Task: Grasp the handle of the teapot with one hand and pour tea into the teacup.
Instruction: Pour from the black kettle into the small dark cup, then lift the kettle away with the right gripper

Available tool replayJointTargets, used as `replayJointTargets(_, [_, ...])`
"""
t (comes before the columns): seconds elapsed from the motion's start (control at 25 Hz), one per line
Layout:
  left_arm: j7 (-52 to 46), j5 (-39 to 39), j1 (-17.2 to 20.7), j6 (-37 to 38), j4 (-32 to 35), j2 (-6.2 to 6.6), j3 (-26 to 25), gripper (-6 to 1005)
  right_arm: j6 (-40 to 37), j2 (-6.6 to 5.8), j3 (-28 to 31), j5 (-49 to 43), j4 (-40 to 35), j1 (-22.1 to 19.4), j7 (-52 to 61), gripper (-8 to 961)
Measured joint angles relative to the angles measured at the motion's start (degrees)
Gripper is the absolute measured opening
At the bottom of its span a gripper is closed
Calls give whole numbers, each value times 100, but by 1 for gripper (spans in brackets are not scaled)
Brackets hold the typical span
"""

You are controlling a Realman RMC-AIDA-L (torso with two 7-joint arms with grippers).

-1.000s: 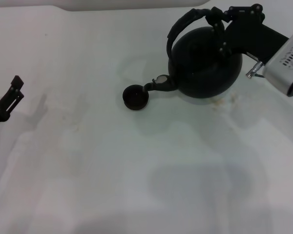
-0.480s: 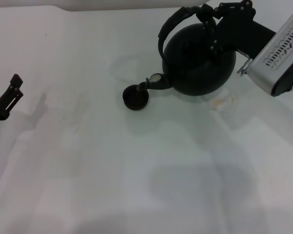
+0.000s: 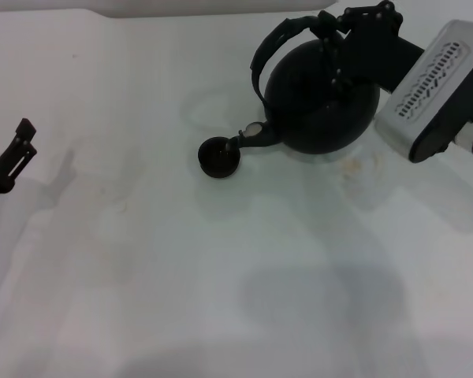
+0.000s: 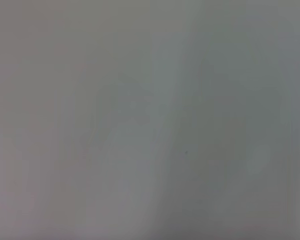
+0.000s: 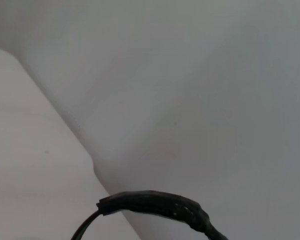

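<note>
The teapot sits toward the far right of the white table, tipped over to the left so its short spout reaches down to the rim of the little teacup, which stands just beside it. The right gripper is clamped on the ribbed handle at its top; the wrist camera shows only a stretch of that arch. I'd say the pour is under way, though no tea can be made out. Next it needs a gentle tilt with the spout kept over the cup, then righting the pot. The left gripper waits at the table's left edge, its fingers apart.
</note>
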Motion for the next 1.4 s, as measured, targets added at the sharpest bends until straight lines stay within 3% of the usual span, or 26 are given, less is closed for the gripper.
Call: replayJointTargets(1.4, [10, -63, -69, 48, -9, 0, 26, 876, -319, -4, -80, -11, 154, 59, -416, 106])
